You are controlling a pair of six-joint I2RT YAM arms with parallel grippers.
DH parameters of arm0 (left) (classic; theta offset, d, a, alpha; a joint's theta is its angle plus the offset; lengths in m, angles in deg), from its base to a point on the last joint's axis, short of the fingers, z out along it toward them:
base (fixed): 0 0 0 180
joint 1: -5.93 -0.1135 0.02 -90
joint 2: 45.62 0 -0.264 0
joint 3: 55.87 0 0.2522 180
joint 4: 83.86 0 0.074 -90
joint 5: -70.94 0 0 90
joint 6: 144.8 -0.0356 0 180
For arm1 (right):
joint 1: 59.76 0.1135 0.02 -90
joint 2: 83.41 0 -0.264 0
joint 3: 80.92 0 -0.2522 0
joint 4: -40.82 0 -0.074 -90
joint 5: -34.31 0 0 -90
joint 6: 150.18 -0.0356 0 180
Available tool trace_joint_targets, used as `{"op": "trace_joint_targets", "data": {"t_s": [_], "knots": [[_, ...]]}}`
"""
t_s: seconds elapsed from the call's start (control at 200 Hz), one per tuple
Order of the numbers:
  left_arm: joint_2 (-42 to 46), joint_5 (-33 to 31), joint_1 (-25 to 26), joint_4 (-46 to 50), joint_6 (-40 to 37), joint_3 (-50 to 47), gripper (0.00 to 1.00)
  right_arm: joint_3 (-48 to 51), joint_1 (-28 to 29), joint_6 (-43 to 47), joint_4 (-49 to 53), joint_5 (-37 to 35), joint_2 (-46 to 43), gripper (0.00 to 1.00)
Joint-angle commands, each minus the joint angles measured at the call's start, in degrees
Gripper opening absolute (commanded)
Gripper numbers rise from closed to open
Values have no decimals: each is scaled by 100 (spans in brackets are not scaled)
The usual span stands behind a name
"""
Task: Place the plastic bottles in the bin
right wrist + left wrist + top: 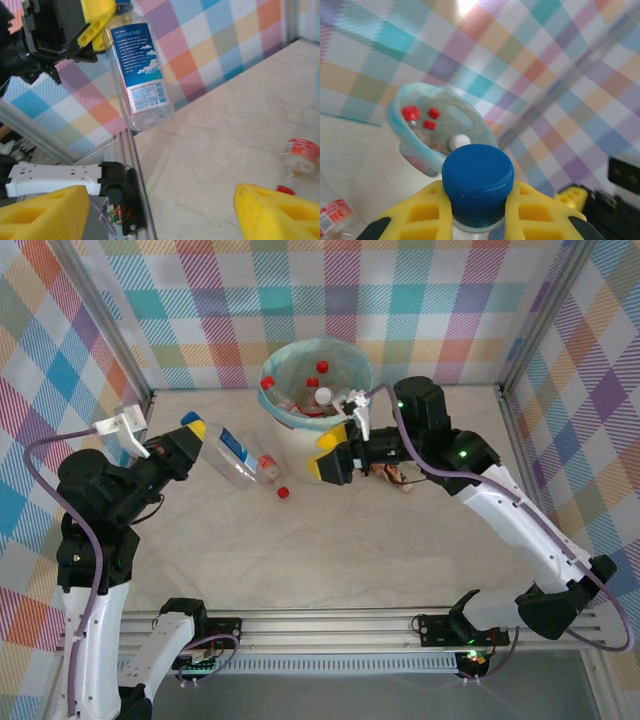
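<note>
Left of centre in the overhead view, the left fingers point(193, 426) clamped the neck of a blue-capped plastic bottle point(235, 455), its base pointing past the front of the bin point(295, 443) at upper centre; the right fingers point(327, 440) gaped empty beside it.

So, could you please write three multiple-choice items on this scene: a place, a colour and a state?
1. Where is the blue-labelled bottle?
A. in the bin
B. in the left claw
C. flat on the table
2. What colour is its cap?
A. red
B. white
C. blue
3. How is the right claw?
A. open and empty
B. shut on a bottle
C. shut on a cap
Answers: 1 B, yellow fingers clamp its neck; 2 C, the left wrist view shows it; 3 A, fingers wide apart, nothing between.
</note>
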Motion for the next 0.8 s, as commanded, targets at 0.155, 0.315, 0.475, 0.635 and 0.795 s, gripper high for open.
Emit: {"op": "trace_joint_targets", "data": {"t_s": [0.155,0.315,0.475,0.635,0.795], "knots": [[-140,892,725,-194,-491,237,0,-371,715,69,-359,-76,308,86],[-297,863,1219,-203,-586,336,0,-484,1014,54,-394,-344,494,86],[-418,678,1567,-210,-665,371,0,-607,1194,63,-384,-657,646,87],[-515,388,1884,-254,-668,384,0,-642,1299,15,-392,-978,760,84],[-595,50,2049,-254,-599,420,0,-658,1320,-42,-332,-1291,815,75]]}}
